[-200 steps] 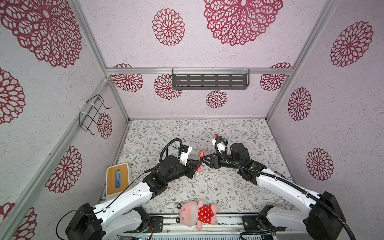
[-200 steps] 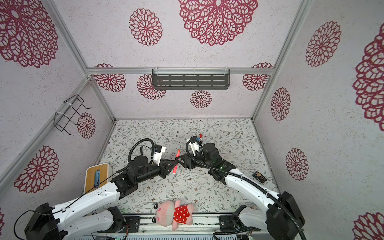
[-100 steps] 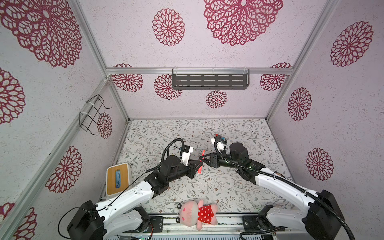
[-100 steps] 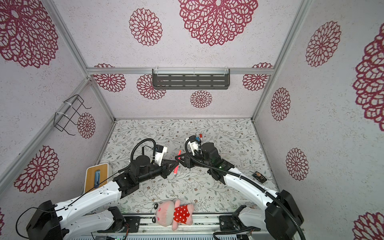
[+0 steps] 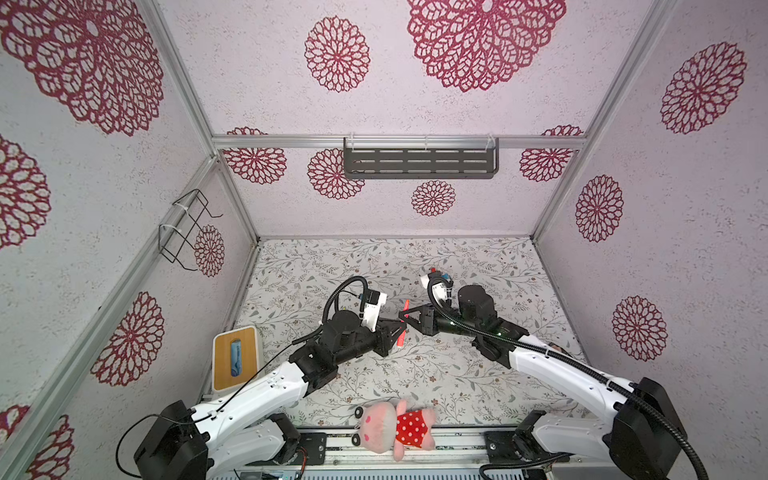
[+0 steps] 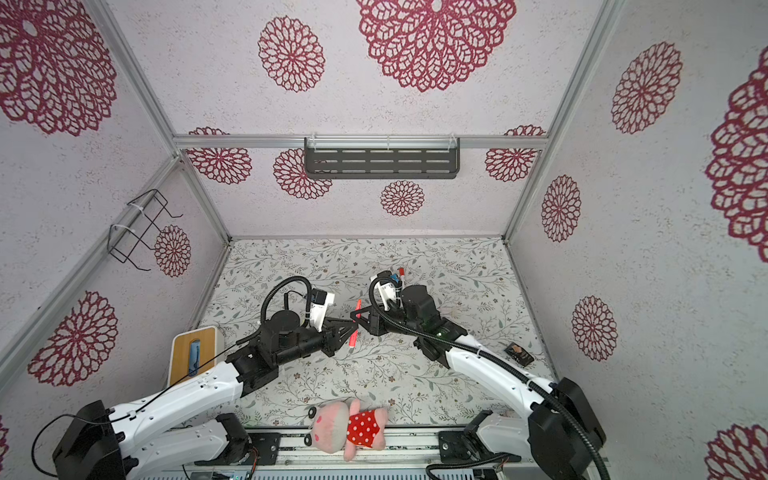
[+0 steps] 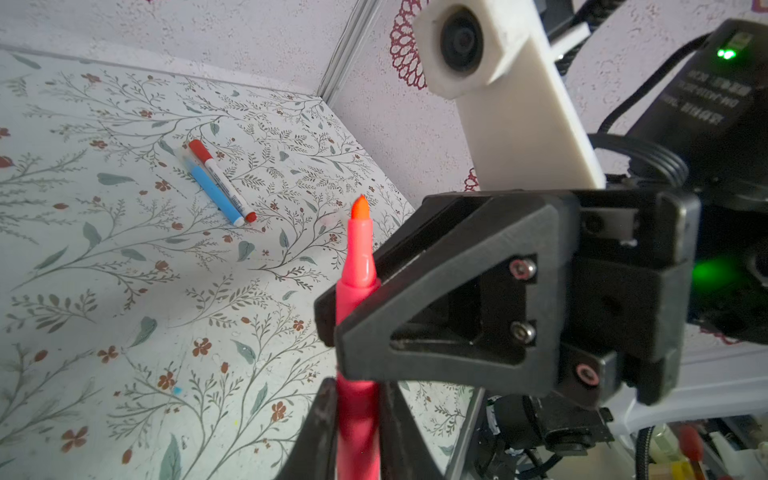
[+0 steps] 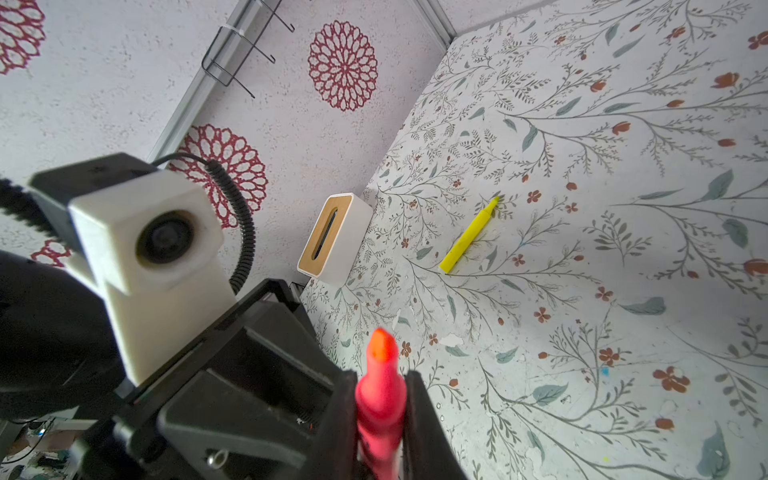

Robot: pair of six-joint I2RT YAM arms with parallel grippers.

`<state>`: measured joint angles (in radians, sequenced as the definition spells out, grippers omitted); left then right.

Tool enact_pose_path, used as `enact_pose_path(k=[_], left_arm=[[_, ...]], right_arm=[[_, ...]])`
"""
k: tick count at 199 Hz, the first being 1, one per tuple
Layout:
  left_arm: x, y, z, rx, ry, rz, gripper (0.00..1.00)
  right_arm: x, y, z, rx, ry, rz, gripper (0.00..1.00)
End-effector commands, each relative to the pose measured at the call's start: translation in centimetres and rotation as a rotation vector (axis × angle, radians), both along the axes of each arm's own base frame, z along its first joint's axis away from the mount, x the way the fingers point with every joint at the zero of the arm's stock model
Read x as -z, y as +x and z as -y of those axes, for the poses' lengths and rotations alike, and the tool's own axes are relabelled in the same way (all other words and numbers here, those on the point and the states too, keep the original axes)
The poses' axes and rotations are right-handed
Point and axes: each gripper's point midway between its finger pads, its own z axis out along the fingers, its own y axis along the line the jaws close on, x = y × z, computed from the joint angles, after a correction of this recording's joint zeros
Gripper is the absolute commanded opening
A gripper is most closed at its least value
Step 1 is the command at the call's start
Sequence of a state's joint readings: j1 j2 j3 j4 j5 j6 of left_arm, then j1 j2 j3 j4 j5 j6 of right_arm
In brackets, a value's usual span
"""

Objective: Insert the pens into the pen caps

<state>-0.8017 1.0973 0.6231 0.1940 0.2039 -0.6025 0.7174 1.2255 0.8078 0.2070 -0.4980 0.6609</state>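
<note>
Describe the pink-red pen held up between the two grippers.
The pink-red pen is a slim, glossy, plastic-looking marker, uncapped, with an orange felt tip. It is held above the table. The right gripper is shut on its barrel; the left gripper flanks it farther from the tip, grip unclear.

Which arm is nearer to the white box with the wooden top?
Left. The left arm runs right beside the box; the right arm reaches in from the opposite side, well clear of it.

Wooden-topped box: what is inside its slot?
A blue thing shows in the slot of the box; what it is cannot be told. The rest of the inside is hidden under the wooden top.
</note>
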Motion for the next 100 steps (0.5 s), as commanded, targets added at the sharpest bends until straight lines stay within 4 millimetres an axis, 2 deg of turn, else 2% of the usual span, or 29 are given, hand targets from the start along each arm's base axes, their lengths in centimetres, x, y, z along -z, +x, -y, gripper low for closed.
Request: enact_pose_path(k=[1, 11, 26, 72, 100], left_arm=[[-1.9, -0.5, 1.1, 0.047, -0.038, 0.030, 0.33], [-1.7, -0.6, 1.2, 0.060, -0.032, 0.021, 0.40], [-1.4, -0.9, 1.5, 0.083, -0.019, 0.004, 0.44], [0.4, -1.4, 1.9, 0.108, 0.023, -0.042, 0.45], [0.7, -1.5, 1.8, 0.109, 0.025, -0.049, 0.44]], right_arm=[[-2.6, 0.1, -0.1, 0.006, 0.040, 0.064, 0.11], [-2.9, 0.1, 0.0, 0.012, 0.040, 0.072, 0.11], [-3.1, 0.3, 0.3, 0.024, 0.029, 0.086, 0.11], [-4.5, 0.4, 0.6, 0.033, 0.002, 0.127, 0.10], [-4.8, 0.3, 0.6, 0.026, 0.001, 0.132, 0.10]])
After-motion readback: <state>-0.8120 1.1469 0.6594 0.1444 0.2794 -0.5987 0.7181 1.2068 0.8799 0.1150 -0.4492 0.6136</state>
